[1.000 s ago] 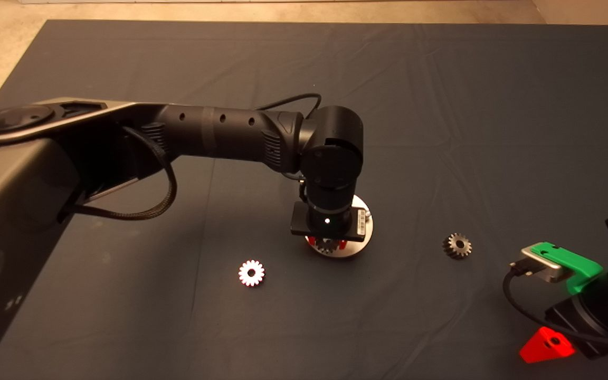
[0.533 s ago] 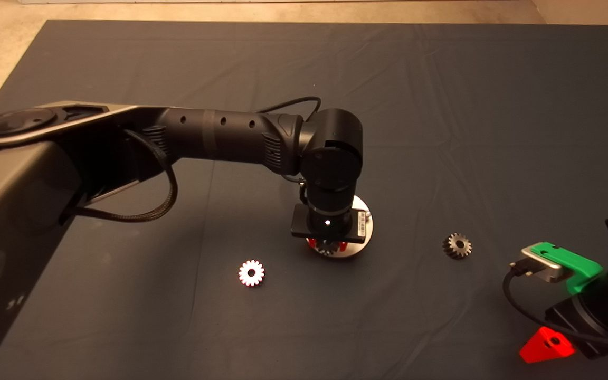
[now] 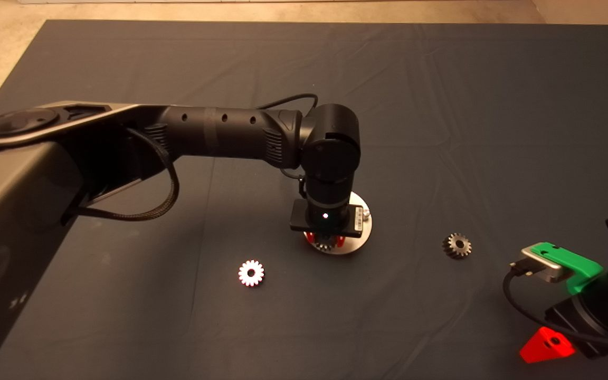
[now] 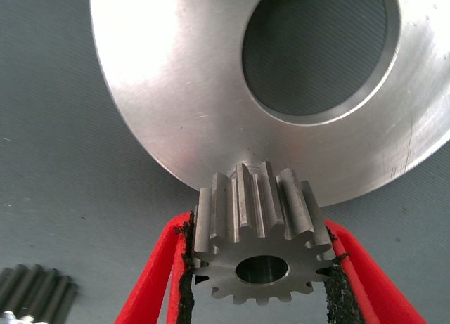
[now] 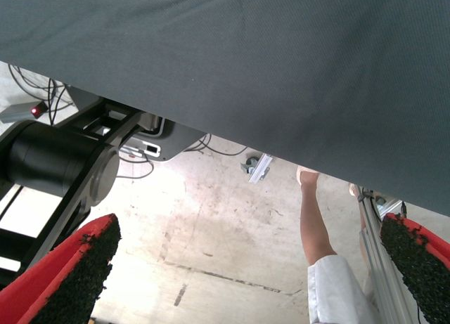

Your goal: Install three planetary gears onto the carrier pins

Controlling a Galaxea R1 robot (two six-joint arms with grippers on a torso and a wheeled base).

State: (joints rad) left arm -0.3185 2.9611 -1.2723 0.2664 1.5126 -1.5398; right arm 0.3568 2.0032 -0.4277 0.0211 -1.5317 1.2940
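A: Holding one gear (image 4: 261, 248) in the left gripper (image 4: 261, 268), pads (image 4: 186, 282) pinched on its toothed flanks. It sits at the near edge of the carrier disc (image 4: 176, 92); I can't tell if it's on a pin.

B: Other gears?

A: Two lie loose on the mat (image 3: 441, 105). The bright gear (image 3: 252, 273) is left of the disc, the darker gear (image 3: 457, 245) right of it, both well apart from it.

B: Pins visible?

A: I see one pin (image 3: 366, 213) at the disc's right rim in the head view. The arm covers the rest.

B: Right side?

A: Right gripper (image 3: 547, 345) is parked at the lower right edge, fingers (image 5: 70, 275) spread wide, nothing between them. Its wrist view shows floor and a person's leg (image 5: 314, 222).
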